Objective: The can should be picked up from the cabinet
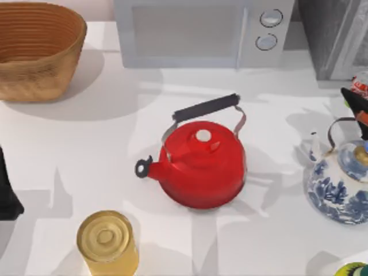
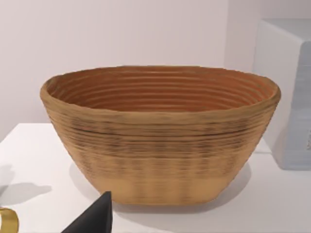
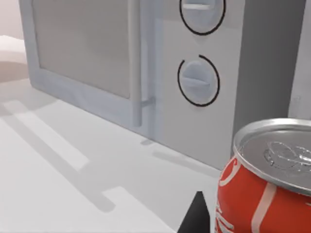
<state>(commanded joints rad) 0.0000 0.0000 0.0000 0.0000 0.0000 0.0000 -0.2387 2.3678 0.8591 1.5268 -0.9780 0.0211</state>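
R gripper (image 1: 357, 106) at table's right edge, below cabinet (image 1: 330, 34), fingers clamped on can (image 3: 265, 184). L arm parked at left edge; finger state can't tell.

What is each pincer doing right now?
Left pincer: parked at the table's left edge; state cannot be told.
Right pincer: beside the can; grip cannot be told.

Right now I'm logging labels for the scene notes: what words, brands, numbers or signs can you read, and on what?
None can be read as words.
The can: white curved strokes on red, partly out of frame, no whole letter readable.
The microwave: two round knobs, no numbers or marks readable.
The gold-yellow can: no text.
The blue-and-white teapot: floral pattern, no text.
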